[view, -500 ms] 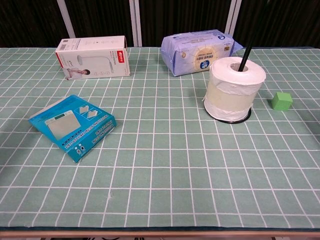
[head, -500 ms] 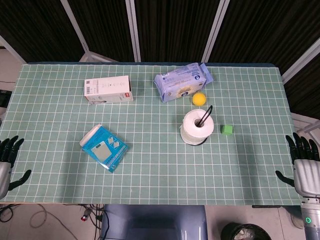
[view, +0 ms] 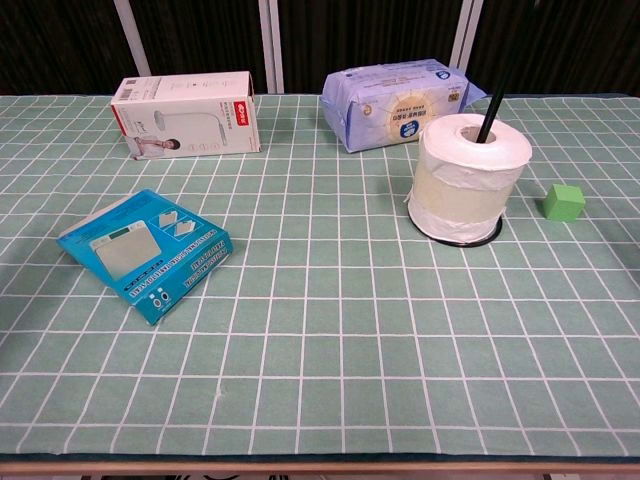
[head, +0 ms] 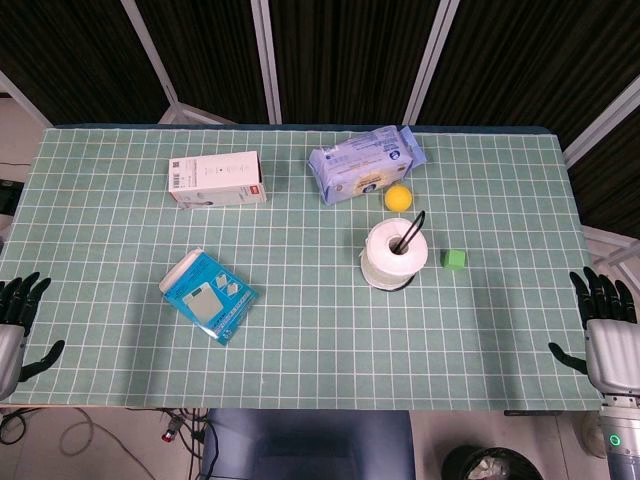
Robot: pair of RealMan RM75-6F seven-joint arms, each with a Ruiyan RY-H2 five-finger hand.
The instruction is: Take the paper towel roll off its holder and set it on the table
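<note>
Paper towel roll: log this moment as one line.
white paper towel roll: on black wire holder | left hand: open, at table edge | right hand: open, at table edge | step: roll not yet touched

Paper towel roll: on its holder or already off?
Still on. The paper towel roll stands upright with the holder's black rod through its core, its base ring under it.

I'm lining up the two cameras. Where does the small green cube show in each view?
Head view: the green cube sits right of centre, just right of the paper towel roll.
Chest view: the cube is near the right edge, again right of the roll.
Shared landmark: the roll on its black holder.
</note>
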